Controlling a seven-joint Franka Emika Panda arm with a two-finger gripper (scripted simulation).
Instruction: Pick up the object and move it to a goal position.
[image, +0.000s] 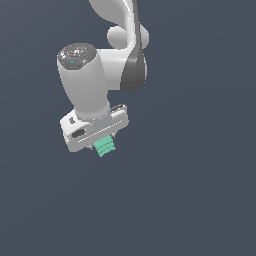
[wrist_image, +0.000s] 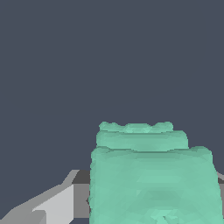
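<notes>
**Block in the grip, carry under way**

From where I stand, the Panda arm (image: 107, 60) hangs over a plain dark grey surface, wrist pointing down, with the white end effector (image: 104, 142) at its lowest point. Directly beneath the end effector's pale body pokes the mint-green ridged block (image: 105, 146), tucked up against its underside and clearly narrower than the end effector is wide. The fingers themselves are mostly hidden behind the body in the exterior view. In the wrist view the block (wrist_image: 151, 175) fills the near field, stepped and wavy along its edges, with a grey finger (wrist_image: 52, 205) just beside one flank. The other side of the block runs out of the picture, so I cannot see a second finger pressing on it. Even so, I judge the end effector is closed down to the block's width and has hold of it.

I can make out no shadow or contact line under the block, and nothing else sits near it. The surface below is featureless, so I cannot tell how high the block hangs above it. My guess is that the pick is done and the step in hand is the carry.

No goal marker shows in either view, so I cannot say which way the goal lies from the block. The next move calls for a steady translation with the clamp kept firm. Those ridged sides give the fingers uneven faces to bear on, and a jolt might let the block twist or slip.
</notes>
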